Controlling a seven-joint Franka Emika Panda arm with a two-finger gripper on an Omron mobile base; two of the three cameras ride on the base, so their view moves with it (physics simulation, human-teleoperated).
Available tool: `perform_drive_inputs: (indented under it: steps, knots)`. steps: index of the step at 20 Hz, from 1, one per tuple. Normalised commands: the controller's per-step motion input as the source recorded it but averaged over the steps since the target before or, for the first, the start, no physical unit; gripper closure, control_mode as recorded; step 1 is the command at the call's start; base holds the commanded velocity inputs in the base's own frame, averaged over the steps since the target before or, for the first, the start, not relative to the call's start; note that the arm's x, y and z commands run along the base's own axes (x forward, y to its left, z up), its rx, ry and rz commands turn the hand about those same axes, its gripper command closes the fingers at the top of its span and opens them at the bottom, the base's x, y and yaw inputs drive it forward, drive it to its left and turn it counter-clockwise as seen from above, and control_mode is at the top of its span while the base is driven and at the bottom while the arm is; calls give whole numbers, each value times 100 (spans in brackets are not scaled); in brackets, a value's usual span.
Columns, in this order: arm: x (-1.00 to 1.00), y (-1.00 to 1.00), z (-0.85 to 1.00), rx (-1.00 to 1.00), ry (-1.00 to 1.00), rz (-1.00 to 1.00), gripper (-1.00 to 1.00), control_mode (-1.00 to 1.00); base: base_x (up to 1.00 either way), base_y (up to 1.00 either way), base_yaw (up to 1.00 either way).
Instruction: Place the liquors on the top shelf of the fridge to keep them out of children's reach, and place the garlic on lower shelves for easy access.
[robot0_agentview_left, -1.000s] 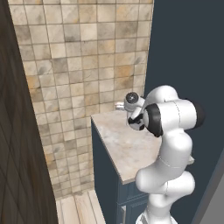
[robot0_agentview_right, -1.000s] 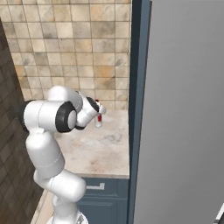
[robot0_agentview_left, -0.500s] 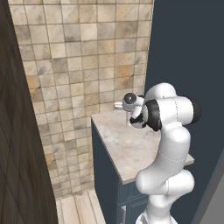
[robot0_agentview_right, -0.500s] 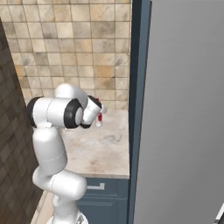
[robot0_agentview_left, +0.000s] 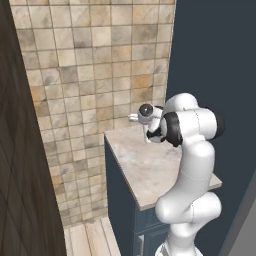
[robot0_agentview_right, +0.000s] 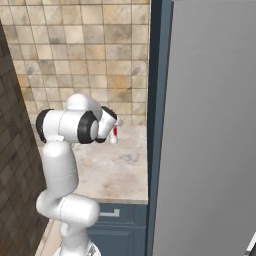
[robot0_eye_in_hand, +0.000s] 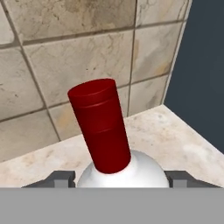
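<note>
1. The white liquor bottle (robot0_eye_in_hand: 120, 168) with its red cap (robot0_eye_in_hand: 99, 124) sits between the gripper (robot0_eye_in_hand: 122, 178) fingers, which pinch it.
2. It is held above the marble counter (robot0_agentview_right: 115, 167), near the back edge by the tiled wall (robot0_agentview_left: 95, 65).
3. The grey fridge door (robot0_agentview_right: 210, 130) stands just right of the counter.

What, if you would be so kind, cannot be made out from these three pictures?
- The white bottle: its lower body is cut off by the hand view's bottom edge; in the right base view the arm hides most of it.
- The fridge: its closed door hides its inside.
</note>
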Motion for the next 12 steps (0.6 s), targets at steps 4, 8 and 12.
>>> perform_drive_inputs:
  steps: [4,8,12]
  knots:
    - [1,-10,-15,0,0,-1,100,-100,0,0,0]
    - [-1,-13,0,0,0,0,100,-100,0,0,0]
    - [-19,-1,28,0,0,0,100,-100,0,0,0]
